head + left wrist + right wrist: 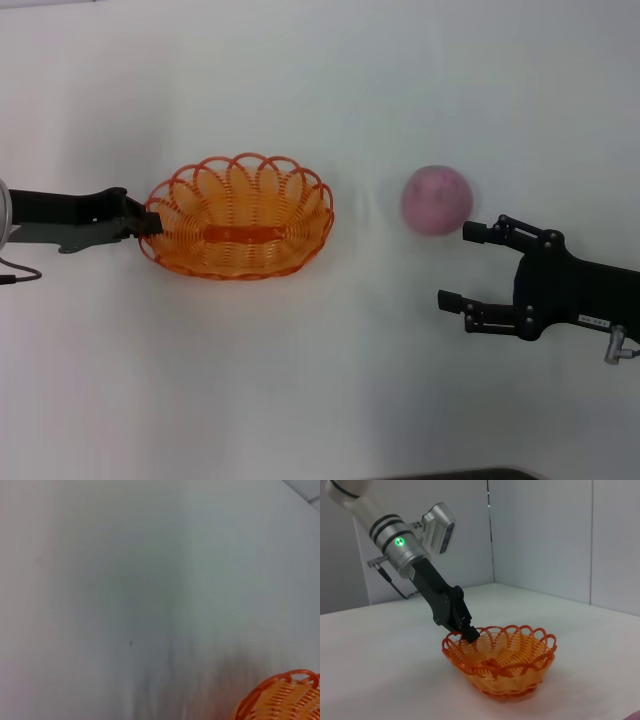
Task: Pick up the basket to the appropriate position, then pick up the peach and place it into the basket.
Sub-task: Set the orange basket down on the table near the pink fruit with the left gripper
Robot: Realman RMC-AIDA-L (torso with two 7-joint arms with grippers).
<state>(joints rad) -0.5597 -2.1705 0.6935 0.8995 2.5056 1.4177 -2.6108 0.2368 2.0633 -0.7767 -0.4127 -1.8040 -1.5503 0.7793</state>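
The orange wire basket (240,215) sits left of centre on the white table. My left gripper (148,222) is at its left rim, shut on the scalloped edge. The right wrist view shows the black fingers (469,633) pinching the rim of the basket (502,660). I cannot tell whether the basket rests on the table or hangs just above it. Part of its rim shows in the left wrist view (290,695). The pink-purple peach (437,199) lies to the right of the basket, apart from it. My right gripper (465,265) is open and empty, just right of the peach and nearer to me.
The white table (330,380) stretches on all sides. Pale walls (540,535) stand behind the table in the right wrist view. A dark edge (450,474) shows at the table's front.
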